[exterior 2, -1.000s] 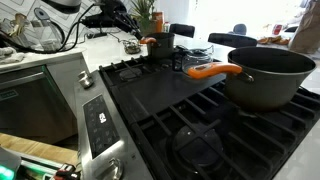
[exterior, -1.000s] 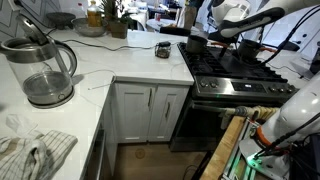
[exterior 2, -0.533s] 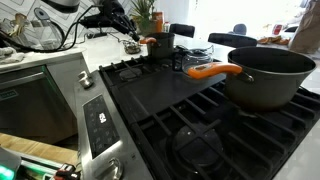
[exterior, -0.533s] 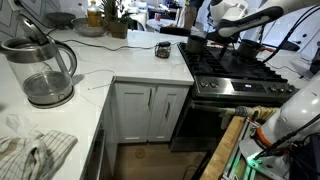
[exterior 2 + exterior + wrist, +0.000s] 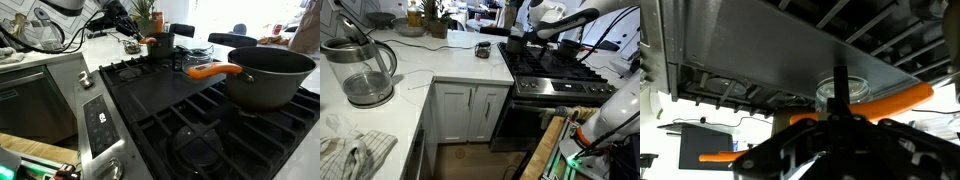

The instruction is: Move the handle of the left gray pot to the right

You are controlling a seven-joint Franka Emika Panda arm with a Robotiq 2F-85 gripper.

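Gripper (image 5: 137, 43) just beside slim orange handle (image 5: 148, 41) of squat cylindrical gray pot (image 5: 164, 44) — matte metal; jaws shut.

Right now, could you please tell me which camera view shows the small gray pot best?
An exterior view shows it best: the small gray pot stands unobstructed, its orange handle visible. In an exterior view across the kitchen it is only a tiny dark shape. In the wrist view its orange handle shows right by the gripper.

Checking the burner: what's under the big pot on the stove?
The big pot sits on the black grate. The burner below is covered by the pot, so its state cannot be seen.
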